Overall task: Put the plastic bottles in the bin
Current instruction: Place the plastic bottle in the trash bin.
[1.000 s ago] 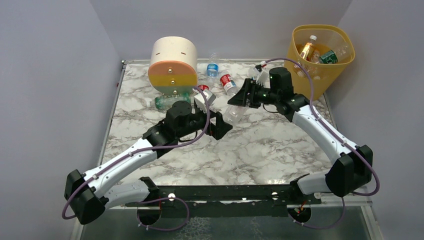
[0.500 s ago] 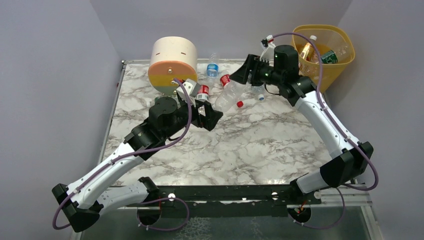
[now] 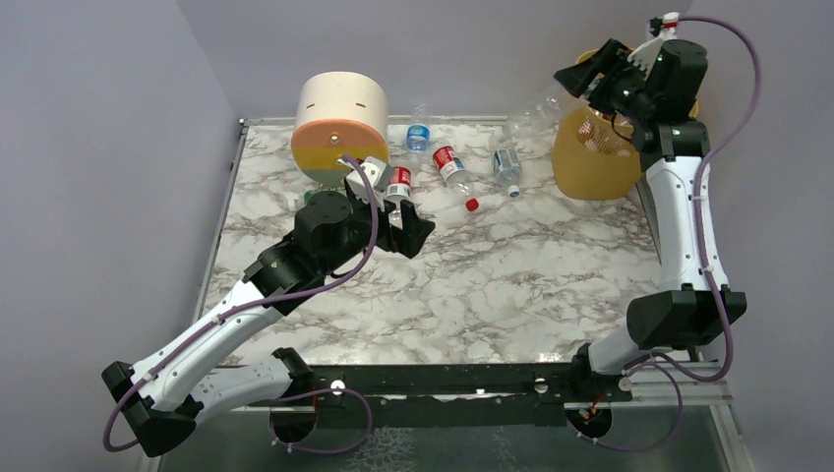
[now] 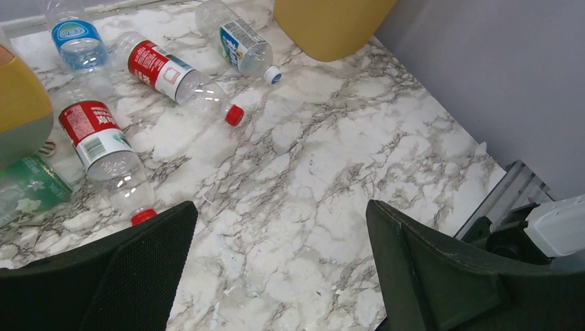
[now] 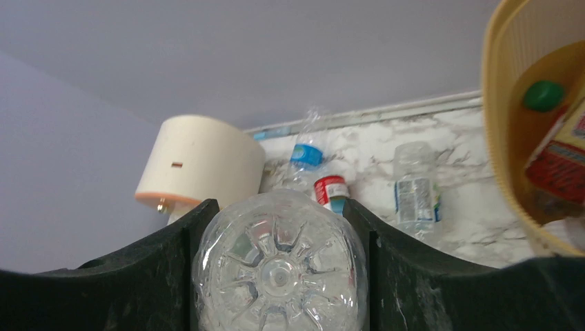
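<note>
My right gripper [image 3: 582,81] is raised beside the yellow bin [image 3: 588,155], just left of its rim, and is shut on a clear plastic bottle [image 3: 544,101]. In the right wrist view the bottle's base [image 5: 279,269] fills the gap between the fingers, with the bin's rim [image 5: 498,138] to the right and bottles inside it. My left gripper [image 4: 279,214] hangs open over bare marble. Near its left finger lies a red-labelled bottle [image 4: 96,138]. Beyond lie another red-labelled one [image 4: 169,72], a blue-labelled one [image 4: 72,38], a white-labelled one [image 4: 245,45] and a green one [image 4: 27,186].
A round cream, orange and yellow drawer unit [image 3: 340,126] stands at the back left of the marble table [image 3: 511,285]. Grey walls close in on the left, back and right. The right arm's base [image 4: 552,224] sits by the table's near right edge.
My right arm has lifted the clear bottle from the table's middle up and right to the bin's rim. The left arm edged forward and left earlier, then held still.
</note>
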Robot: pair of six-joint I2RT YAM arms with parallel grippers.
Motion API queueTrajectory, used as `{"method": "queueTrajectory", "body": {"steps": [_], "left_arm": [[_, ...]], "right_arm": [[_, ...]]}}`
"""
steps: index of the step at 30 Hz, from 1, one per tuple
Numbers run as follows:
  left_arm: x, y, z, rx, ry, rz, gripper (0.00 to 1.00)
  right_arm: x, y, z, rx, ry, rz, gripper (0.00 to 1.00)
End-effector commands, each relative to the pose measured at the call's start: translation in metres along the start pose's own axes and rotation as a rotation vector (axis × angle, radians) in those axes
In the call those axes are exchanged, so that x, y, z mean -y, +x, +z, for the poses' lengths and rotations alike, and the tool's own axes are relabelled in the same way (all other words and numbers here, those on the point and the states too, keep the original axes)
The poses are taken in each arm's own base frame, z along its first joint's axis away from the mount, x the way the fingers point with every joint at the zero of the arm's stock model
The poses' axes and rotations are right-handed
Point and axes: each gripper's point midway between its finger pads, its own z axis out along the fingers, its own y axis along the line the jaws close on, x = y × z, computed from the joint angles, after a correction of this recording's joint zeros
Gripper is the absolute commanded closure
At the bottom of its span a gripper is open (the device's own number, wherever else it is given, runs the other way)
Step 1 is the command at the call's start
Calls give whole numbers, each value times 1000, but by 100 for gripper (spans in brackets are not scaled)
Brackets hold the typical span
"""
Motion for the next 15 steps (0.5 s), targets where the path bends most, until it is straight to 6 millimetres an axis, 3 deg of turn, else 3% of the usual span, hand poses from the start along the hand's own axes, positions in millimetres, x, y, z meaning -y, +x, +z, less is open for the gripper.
{"method": "queueTrajectory", "body": {"steps": [1, 6, 15], "left_arm": [[-4, 3, -1, 1, -18, 1, 1], [-5, 8, 3, -15, -20, 6, 1], [-5, 17, 11, -39, -10, 7, 1]], "right_arm": [[14, -57, -26, 159, 28, 24, 37], [52, -90, -50, 273, 109, 66, 37], [101, -123, -87, 441, 225, 155, 37]]}}
